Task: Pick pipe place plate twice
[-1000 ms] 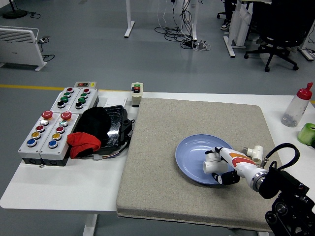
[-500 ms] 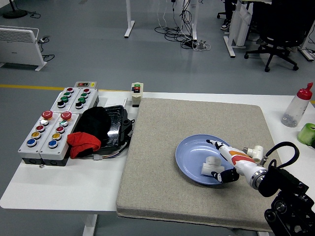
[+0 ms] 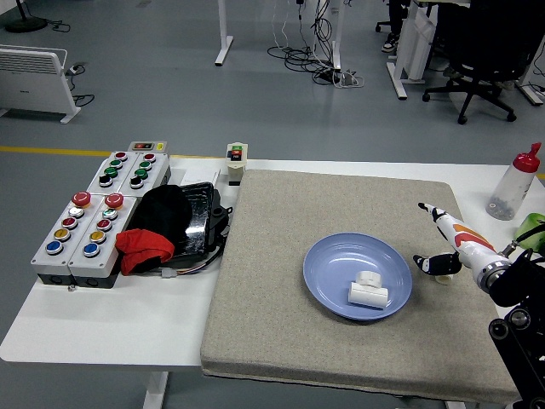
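Far to the hand's left, at the bench (image 3: 102, 328) edge: four grey button boxes (image 3: 100, 210) with red, green, yellow and blue caps, set in a block. Just right of them, a black bundle (image 3: 180, 217) with a red cloth (image 3: 143, 247) lying against its front. Beyond it, at the pad's far left corner, a small switch box (image 3: 236, 161) stands upright.

Grey felt pad (image 3: 341, 277) covers the bench centre. On it, a blue plate (image 3: 358, 275), near the hand's left. One white pipe fitting (image 3: 369, 291) lies inside the plate, toward its near right side, apart from the hand.

Right hand (image 3: 444, 243) sits just past the plate's right rim, above the pad's right margin; white-and-orange fingers (image 3: 439, 218) extended and spread, holding nothing — released. Directly under its dark thumb, a second small white pipe piece (image 3: 443, 277) rests on the pad, largely hidden by the hand; contact cannot be told. Nothing lies between the hand and the plate.

Behind and right of the hand: a clear bottle (image 3: 513, 184) with a red cap, and a green object (image 3: 532, 228) cut off at the frame edge.
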Motion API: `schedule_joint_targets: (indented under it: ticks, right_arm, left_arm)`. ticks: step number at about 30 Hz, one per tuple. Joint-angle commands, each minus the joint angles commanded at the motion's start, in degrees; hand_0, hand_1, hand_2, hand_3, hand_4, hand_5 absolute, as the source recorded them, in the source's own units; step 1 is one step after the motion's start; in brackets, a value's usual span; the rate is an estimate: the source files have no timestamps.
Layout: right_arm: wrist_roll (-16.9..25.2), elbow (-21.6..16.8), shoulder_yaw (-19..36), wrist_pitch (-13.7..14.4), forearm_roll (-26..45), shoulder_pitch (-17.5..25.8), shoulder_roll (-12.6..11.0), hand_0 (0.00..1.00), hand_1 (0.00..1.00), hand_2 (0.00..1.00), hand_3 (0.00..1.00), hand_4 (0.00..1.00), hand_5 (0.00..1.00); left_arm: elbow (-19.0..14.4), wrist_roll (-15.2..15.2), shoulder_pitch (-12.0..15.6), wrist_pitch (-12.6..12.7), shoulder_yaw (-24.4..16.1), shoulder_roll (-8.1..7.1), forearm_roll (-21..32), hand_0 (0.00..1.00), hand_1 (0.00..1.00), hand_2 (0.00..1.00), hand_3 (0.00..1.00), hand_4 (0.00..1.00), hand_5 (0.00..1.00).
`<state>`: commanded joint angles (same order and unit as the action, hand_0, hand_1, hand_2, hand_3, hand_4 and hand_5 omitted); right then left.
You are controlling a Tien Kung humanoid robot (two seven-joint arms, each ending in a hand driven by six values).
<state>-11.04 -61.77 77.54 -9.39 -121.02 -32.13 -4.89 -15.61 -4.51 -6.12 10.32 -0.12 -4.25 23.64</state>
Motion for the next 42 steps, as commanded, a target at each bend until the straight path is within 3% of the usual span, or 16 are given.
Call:
schedule_joint_targets:
  ticks: [6,20,21,26,27,32,33,38,39,42]
  right_arm:
    - [0.9,7.5,0.0,0.4,0.2,-2.3,0.4,0.959,0.900,0.992,0.956,0.708,0.238]
    - [1.2,17.3,0.0,1.2,-0.8,-4.6,0.3,0.920,0.885,0.979,0.940,0.697,0.238]
    - [1.2,17.5,0.0,1.2,-0.8,-4.6,0.3,0.809,0.818,0.901,0.888,0.682,0.234]
    - [2.3,18.6,-0.2,1.9,-1.0,-4.7,0.2,0.809,0.818,0.901,0.888,0.682,0.234]
    - [2.4,18.9,-0.4,1.8,-0.9,-4.7,0.2,0.533,0.616,0.663,0.774,0.592,0.179]
    - [2.2,19.6,-0.5,2.7,-0.9,-4.6,0.2,0.533,0.616,0.663,0.774,0.592,0.179]
    - [2.2,19.7,-0.5,2.9,-1.0,-4.6,0.2,0.399,0.520,0.589,0.714,0.456,0.085]
    - [2.4,19.2,-0.5,4.3,-0.7,-4.2,-0.1,0.399,0.520,0.589,0.714,0.456,0.085]
    - [2.5,19.1,-0.5,4.5,-0.7,-4.2,-0.1,0.330,0.460,0.557,0.654,0.422,0.086]
    - [2.5,18.0,-0.7,5.2,-0.2,-4.0,-0.4,0.330,0.460,0.557,0.654,0.422,0.086]
  left_arm:
    - [0.0,0.0,0.0,0.0,-0.1,0.11,0.0,0.690,0.668,0.682,0.611,0.248,0.998]
    - [-0.1,-0.1,0.1,0.0,0.1,0.35,0.3,0.690,0.669,0.683,0.610,0.247,0.998]
    - [-0.1,-0.1,0.1,0.0,0.1,0.36,0.3,0.690,0.670,0.683,0.610,0.248,0.998]
    - [-0.1,-0.1,0.1,0.0,0.1,0.39,0.3,0.690,0.670,0.683,0.610,0.248,0.998]
    - [-0.1,-0.1,0.1,0.0,0.1,0.40,0.3,0.691,0.671,0.683,0.610,0.247,0.998]
    - [-0.1,0.0,0.1,0.1,0.1,0.42,0.3,0.691,0.671,0.683,0.610,0.247,0.998]
    - [-0.1,0.0,0.1,0.1,0.1,0.43,0.3,0.690,0.670,0.684,0.610,0.248,0.998]
    - [-0.1,0.0,0.2,0.1,0.1,0.44,0.3,0.690,0.670,0.684,0.610,0.248,0.998]
    - [-0.1,0.0,0.2,0.1,0.1,0.45,0.3,0.691,0.671,0.684,0.611,0.249,0.998]
    - [-0.1,0.0,0.3,0.1,0.1,0.44,0.2,0.691,0.671,0.684,0.611,0.249,0.998]
